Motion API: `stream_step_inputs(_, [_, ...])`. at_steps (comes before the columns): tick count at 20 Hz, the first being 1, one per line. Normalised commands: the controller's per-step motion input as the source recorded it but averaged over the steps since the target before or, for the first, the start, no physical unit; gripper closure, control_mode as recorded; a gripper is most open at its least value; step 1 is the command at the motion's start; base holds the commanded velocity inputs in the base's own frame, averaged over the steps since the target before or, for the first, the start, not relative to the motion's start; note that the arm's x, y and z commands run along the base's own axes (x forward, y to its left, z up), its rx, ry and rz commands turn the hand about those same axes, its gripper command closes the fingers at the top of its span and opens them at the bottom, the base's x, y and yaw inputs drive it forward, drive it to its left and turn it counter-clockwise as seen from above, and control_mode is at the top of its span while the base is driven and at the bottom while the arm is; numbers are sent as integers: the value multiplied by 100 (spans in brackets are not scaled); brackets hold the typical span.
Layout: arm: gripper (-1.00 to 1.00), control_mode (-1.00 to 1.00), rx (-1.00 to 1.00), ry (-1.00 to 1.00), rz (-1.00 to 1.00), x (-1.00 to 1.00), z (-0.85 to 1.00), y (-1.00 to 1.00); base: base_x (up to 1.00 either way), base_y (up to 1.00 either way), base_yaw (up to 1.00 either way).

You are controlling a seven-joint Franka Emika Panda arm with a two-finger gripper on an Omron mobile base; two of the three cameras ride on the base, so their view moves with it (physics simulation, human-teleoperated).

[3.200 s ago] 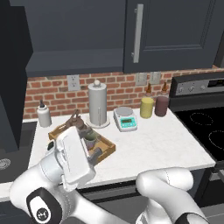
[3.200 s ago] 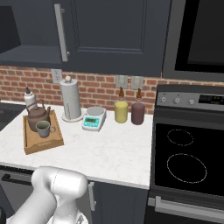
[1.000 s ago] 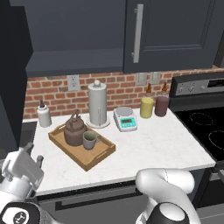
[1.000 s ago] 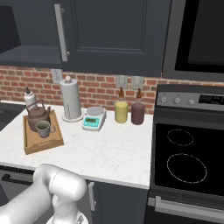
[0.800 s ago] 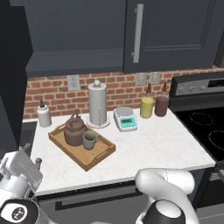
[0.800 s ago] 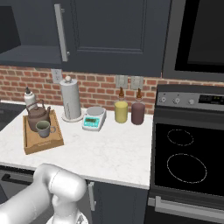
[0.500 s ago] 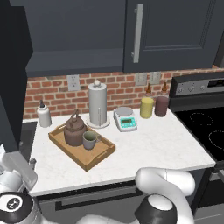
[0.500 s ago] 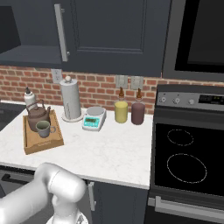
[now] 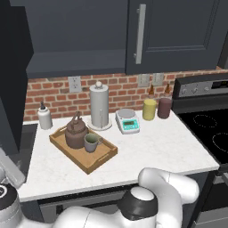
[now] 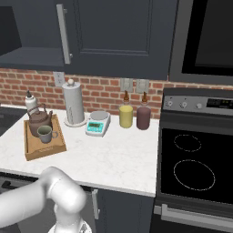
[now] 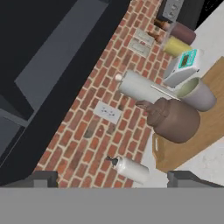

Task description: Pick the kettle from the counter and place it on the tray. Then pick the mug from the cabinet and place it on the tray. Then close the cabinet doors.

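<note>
Since 3.2 s ago the hand has swung from over the tray down to the far lower-left corner of the left base view; kettle, mug and tray sit as before. Gripper (image 11: pixel 112 177) now: jaws spread wide, nothing between them, touching nothing; the two dark fingertips (image 11: pixel 41 178) stand well apart at the bottom of the hand view, aimed at the brick wall (image 9: pixel 120 91) and the things on the surface.

Cabinet (image 9: pixel 75 31): left side open, dark shelf showing; right cabinet door (image 9: pixel 173 33) shut w/ silver bar handle (image 9: pixel 140 33). Stove (image 10: pixel 195 159) to the right of the counter (image 9: pixel 156 147).

Tray (image 9: pixel 104 158) lies angled on the left part of the surface. Kettle (image 9: pixel 75 133) stands upright on it, toward the wall end; mug (image 9: pixel 91 142) upright on it too, just beside the kettle, nearer the front.

Paper-towel roll (image 9: pixel 99 107) behind the tray. Scale (image 9: pixel 128 121) right of it, then yellow canister (image 9: pixel 149 109) and maroon canister (image 9: pixel 164 107) side by side. White bottle (image 9: pixel 44 117) left of the tray, near the wall.
</note>
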Motion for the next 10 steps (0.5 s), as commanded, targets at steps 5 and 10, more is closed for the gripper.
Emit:
stream_step_inputs(5, [-100,-100,-7,4,0,1,0,31,0,0,0])
stream_step_inputs(10, [-100,-100,0,-3,0,-2,2,23,0,0,0])
